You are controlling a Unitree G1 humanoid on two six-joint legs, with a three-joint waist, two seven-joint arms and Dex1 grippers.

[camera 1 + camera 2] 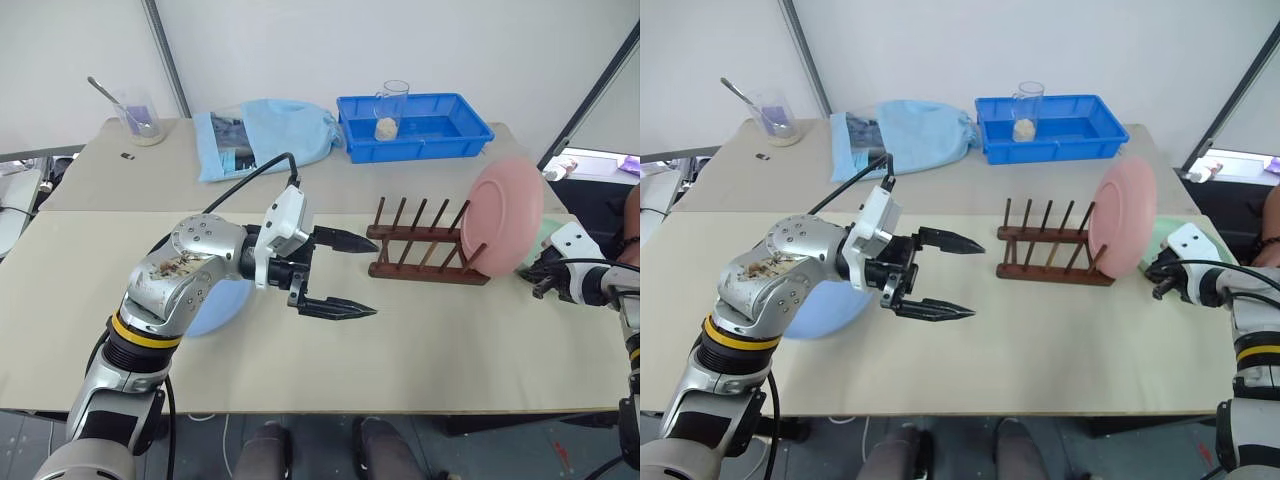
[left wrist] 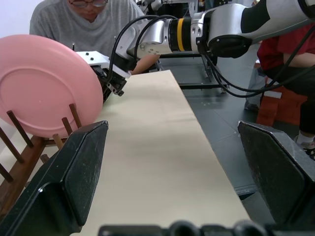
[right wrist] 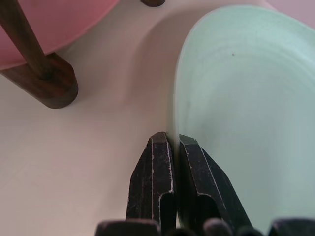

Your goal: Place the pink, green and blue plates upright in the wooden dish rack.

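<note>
The pink plate stands upright at the right end of the wooden dish rack. Just right of it, partly behind the pink plate, the green plate lies on the table. My right gripper is shut on its near rim, low at the table's right end. The blue plate lies flat at the left, mostly hidden under my left arm. My left gripper hangs open and empty above the middle of the table, pointing toward the rack.
At the back stand a bright blue tray with a glass beaker in it, a light blue cloth bag and a glass with a spoon. A person sits beyond the table's right end.
</note>
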